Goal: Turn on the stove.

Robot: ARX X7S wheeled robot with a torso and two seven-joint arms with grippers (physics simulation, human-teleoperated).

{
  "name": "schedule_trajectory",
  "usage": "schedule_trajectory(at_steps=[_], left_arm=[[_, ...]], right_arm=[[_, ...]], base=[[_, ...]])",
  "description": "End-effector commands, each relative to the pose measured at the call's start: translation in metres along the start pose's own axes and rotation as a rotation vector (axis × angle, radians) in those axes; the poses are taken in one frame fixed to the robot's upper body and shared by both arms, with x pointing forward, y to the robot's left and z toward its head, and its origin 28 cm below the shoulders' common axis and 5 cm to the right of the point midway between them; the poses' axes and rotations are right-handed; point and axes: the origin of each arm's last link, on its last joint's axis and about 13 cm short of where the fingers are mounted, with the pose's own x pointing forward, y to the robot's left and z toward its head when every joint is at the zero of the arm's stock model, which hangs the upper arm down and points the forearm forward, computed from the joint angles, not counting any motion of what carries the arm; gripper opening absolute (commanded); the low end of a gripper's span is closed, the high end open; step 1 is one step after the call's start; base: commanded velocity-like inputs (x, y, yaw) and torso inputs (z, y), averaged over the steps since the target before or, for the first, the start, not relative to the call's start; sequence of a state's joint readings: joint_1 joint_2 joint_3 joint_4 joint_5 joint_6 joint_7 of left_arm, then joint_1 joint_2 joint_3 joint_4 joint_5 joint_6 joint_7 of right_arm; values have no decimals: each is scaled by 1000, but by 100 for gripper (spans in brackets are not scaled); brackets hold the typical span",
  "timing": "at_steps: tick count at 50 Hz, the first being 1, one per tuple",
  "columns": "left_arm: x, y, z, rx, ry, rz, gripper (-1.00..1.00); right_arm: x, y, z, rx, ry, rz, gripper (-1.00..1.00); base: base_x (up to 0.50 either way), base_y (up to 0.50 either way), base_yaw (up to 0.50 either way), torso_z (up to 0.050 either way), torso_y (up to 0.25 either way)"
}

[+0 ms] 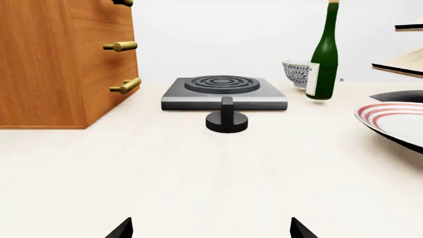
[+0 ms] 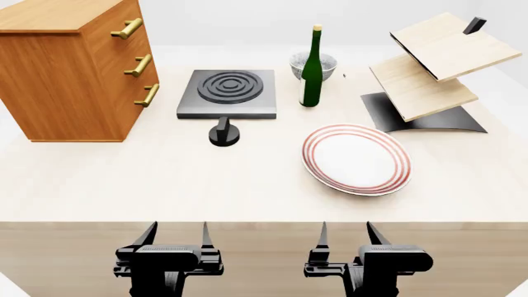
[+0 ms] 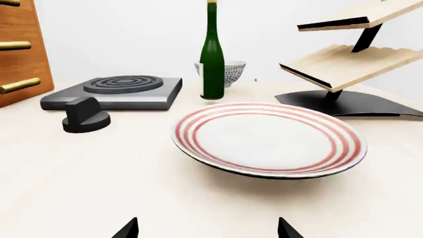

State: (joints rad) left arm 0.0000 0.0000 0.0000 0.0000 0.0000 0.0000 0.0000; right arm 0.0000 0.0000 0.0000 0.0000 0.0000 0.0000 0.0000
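Note:
The stove [image 2: 227,93] is a flat dark grey slab with a dark concentric ring burner, at the back middle of the table. Its small black round knob [image 2: 224,133] stands on the table just in front of it. Both also show in the left wrist view, stove [image 1: 225,92] and knob [image 1: 227,119], and in the right wrist view, stove [image 3: 116,92] and knob [image 3: 84,117]. My left gripper [image 2: 175,238] is open and empty at the table's front edge, well short of the knob. My right gripper [image 2: 347,237] is open and empty beside it.
A wooden drawer cabinet [image 2: 70,68] with brass handles stands at the back left. A green bottle [image 2: 313,67] and a patterned bowl [image 2: 327,64] stand right of the stove. A red-ringed white plate [image 2: 357,159] lies front right. A tilted wooden rack [image 2: 433,68] stands back right.

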Motion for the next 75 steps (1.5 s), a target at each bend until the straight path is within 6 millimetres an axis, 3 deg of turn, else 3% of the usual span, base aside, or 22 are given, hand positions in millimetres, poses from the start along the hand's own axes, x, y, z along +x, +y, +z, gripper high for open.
schedule_trajectory(at_steps=[1,7,15,16,20,26,30,45,49,75], left_arm=[[1,0,-1,0,0,0,100],[0,0,0,3,27,-10,100],[8,0,2,93,63,58,100],[11,1,8,121,74,105,100],[16,5,52,91,35,26,100],[11,10,125,-42,16,-22,100],[6,12,134,-52,-33,-5,100],[-1,10,134,-25,-82,-11,100],[-1,10,131,-22,-81,-12,100],[0,13,130,-20,-90,-1,100]], right_arm=[[1,1,-1,0,0,0,100],[1,-1,-5,-15,78,-32,100],[8,-6,4,25,9,-80,100],[9,-8,13,11,-39,-78,100],[12,-11,58,46,-40,-66,100],[4,-15,128,43,-121,-34,100],[-4,-13,142,45,-151,-4,100],[-9,-11,141,55,-154,14,100],[-8,-12,135,129,-150,19,100],[-8,-11,138,105,-162,18,100]], base=[[0,0,0,0,0],[0,0,0,0,0],[0,0,0,0,0],[0,0,0,0,0],[0,0,0,0,0],[0,0,0,0,0],[0,0,0,0,0],[0,0,0,0,0],[107,-3,0,0,0],[497,-75,0,0,0]])
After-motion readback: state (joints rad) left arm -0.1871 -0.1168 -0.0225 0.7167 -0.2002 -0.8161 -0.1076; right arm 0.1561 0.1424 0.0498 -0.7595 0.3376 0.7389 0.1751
